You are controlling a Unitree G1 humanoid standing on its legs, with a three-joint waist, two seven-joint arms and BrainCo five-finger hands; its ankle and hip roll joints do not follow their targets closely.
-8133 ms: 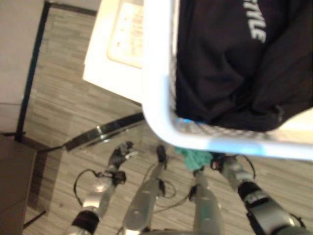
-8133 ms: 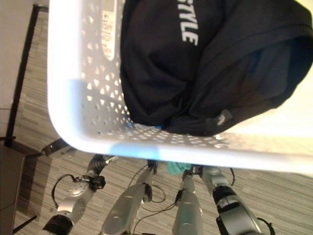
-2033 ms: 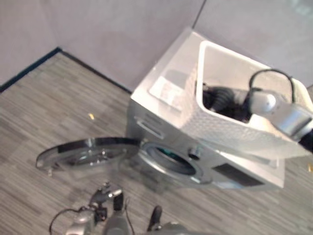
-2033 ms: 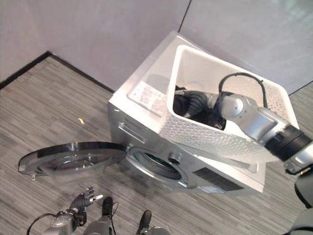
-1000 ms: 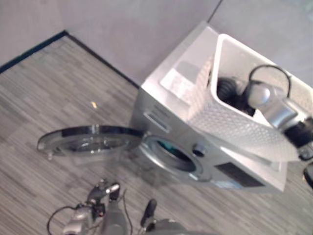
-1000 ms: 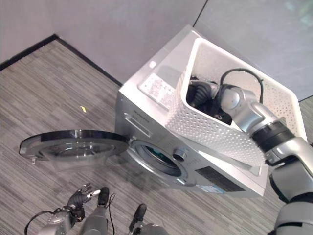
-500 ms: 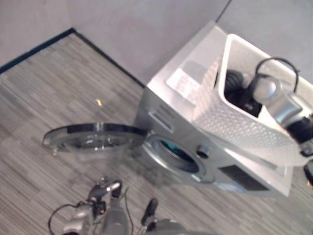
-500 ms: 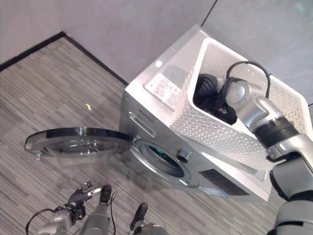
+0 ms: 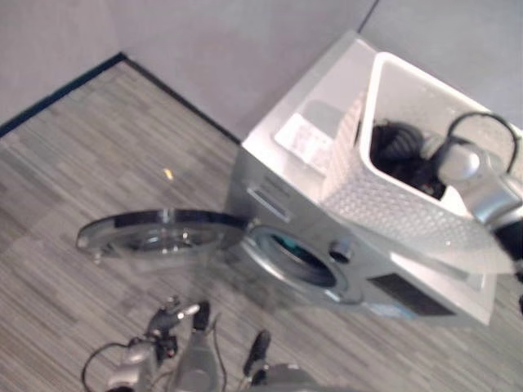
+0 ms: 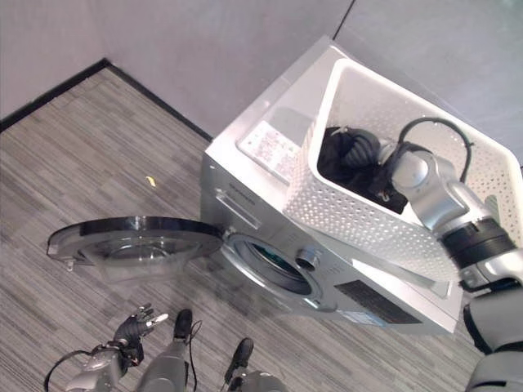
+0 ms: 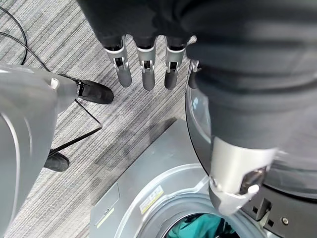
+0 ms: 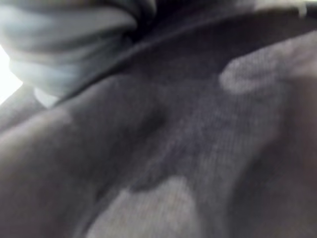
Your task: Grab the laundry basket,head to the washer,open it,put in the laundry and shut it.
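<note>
White perforated basket (image 10: pixel 359 216) holds black laundry (image 10: pixel 347 159). Silver washer (image 10: pixel 270 204), dark-rimmed glass door (image 10: pixel 135 237), teal cloth (image 11: pixel 198 230) in the drum. Grey striped floor (image 10: pixel 73 155), grey wall (image 10: pixel 204 49).

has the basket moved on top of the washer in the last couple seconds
No. The basket sits on the washer at the same spot beside the top label; the whole view has shifted, so the camera moved. The right arm reaches into it among the dark laundry.

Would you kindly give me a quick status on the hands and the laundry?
Left hand open, low by the open washer door. Right hand buried in dark laundry inside basket on washer; fingers hidden. Teal cloth in drum.
</note>
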